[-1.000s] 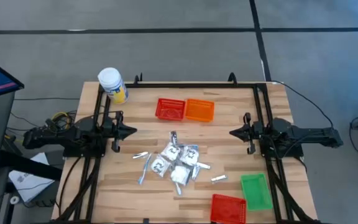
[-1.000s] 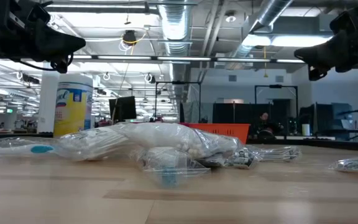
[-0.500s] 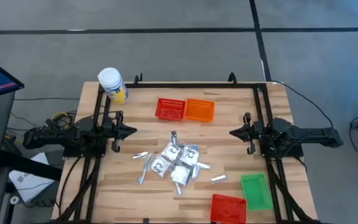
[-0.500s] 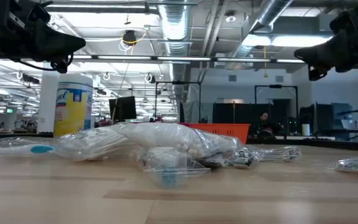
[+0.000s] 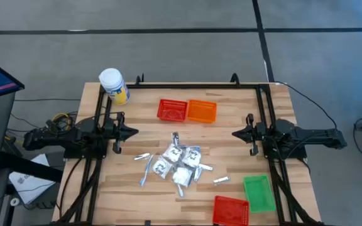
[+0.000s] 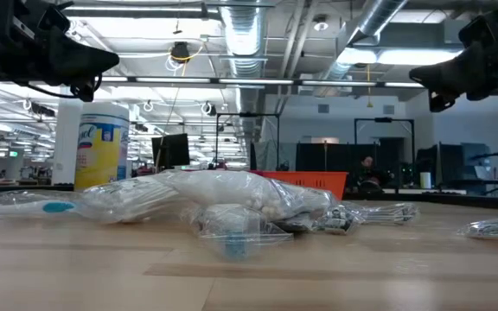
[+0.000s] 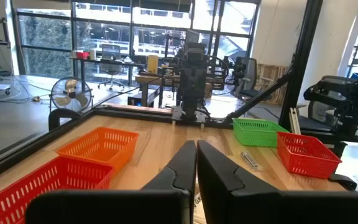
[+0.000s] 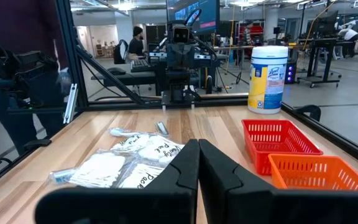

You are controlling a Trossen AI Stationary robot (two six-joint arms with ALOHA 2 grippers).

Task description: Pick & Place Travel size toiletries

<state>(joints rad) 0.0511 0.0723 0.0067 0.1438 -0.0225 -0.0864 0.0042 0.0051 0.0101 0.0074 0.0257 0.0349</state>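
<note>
Both the left claw (image 5: pixel 132 132) and the right claw (image 5: pixel 235 133) hang closed and empty at the bench (image 5: pixel 281 100) sides, with the toiletries (image 5: pixel 176 164) piled mid-bench and all four baskets (image 5: pixel 186 110) empty, so nothing looks placed yet.

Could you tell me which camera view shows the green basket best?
The high view: the green basket shows whole from above, near the table's right front corner beside a red basket. The left wrist view shows it side-on, farther off; the low and right wrist views do not show it.
</note>
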